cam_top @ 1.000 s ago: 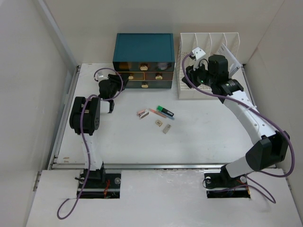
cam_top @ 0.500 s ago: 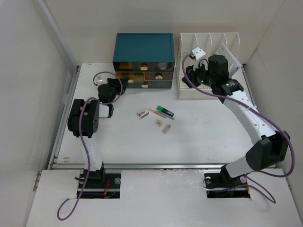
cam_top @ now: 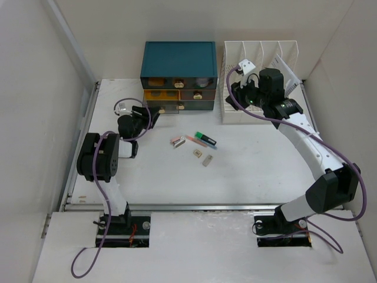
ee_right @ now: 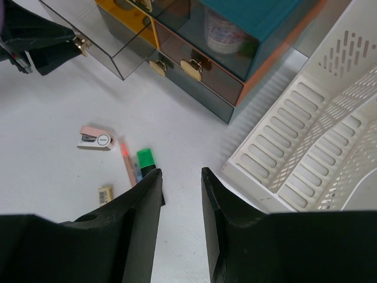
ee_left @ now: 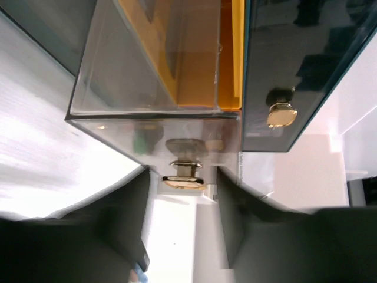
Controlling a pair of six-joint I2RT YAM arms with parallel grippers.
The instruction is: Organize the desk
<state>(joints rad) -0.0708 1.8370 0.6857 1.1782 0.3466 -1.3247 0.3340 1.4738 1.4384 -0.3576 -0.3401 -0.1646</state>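
The white desk point(cam_top: 247, 171) carries a teal drawer box point(cam_top: 178, 59) at the back. Its middle-left drawer point(cam_top: 156, 100), clear with a yellow inside, is pulled out. My left gripper point(cam_top: 148, 112) is opening around that drawer's gold knob point(ee_left: 184, 181), with a finger on each side point(ee_left: 184, 177). My right gripper point(cam_top: 238, 94) hovers open and empty above the desk beside the file rack point(ee_right: 182, 177). A pink stapler point(cam_top: 178, 141), a pink pen point(cam_top: 191, 140), a green-capped marker point(cam_top: 205, 139) and two small erasers point(cam_top: 197, 153) lie mid-desk.
A white slotted file rack point(cam_top: 259, 53) stands at the back right with a paper sheet point(cam_top: 288, 68) in it. The other drawers point(ee_right: 194, 68) are shut; one holds a small tub point(ee_right: 224, 32). Walls stand left and right, and a metal rail point(cam_top: 194, 206) runs along the near edge.
My left gripper has pulled back to the left and toward me with the knob, and the middle-left drawer has slid out of the box. The right arm has not moved.
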